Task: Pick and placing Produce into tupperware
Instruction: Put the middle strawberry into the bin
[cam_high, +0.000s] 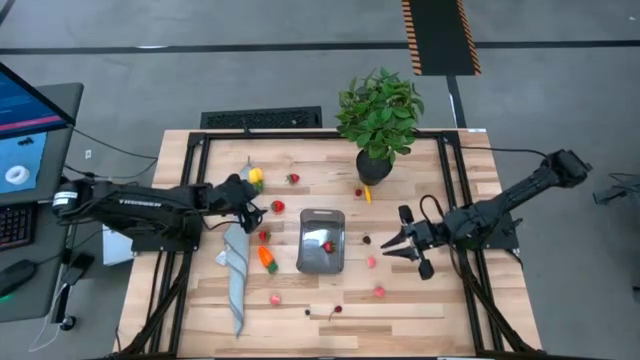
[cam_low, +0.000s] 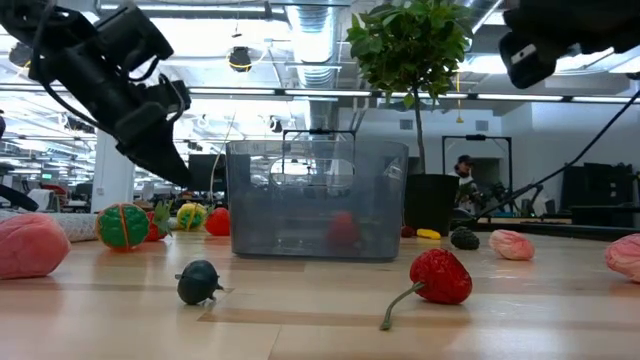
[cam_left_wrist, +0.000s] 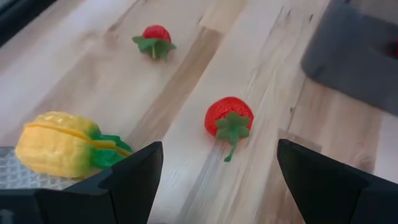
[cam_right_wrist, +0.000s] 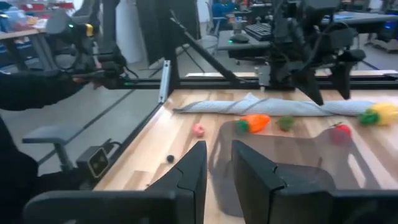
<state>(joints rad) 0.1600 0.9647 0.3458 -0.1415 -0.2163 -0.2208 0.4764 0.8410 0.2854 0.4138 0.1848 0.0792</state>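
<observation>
Tupperware (cam_high: 321, 241) sits mid-table, one red berry (cam_high: 327, 246) inside. Left gripper (cam_high: 256, 207), jaws wide and empty, hovers just left of a red strawberry (cam_left_wrist: 228, 118); yellow piece (cam_high: 256, 176) and grey cloth strip (cam_high: 236, 268) close by. Right gripper (cam_high: 392, 243), jaws narrow, holding nothing, waits right of the tupperware. Potted plant (cam_high: 379, 118) stands at the far edge.

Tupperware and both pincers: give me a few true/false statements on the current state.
1. The tupperware holds one red piece. True.
2. The left pincer grips the yellow piece. False: it is open and empty, with a strawberry ahead of it.
3. The right pincer is over the potted plant. False: it hovers right of the tupperware.
4. The carrot lies outside the tupperware, on its left. True.
</observation>
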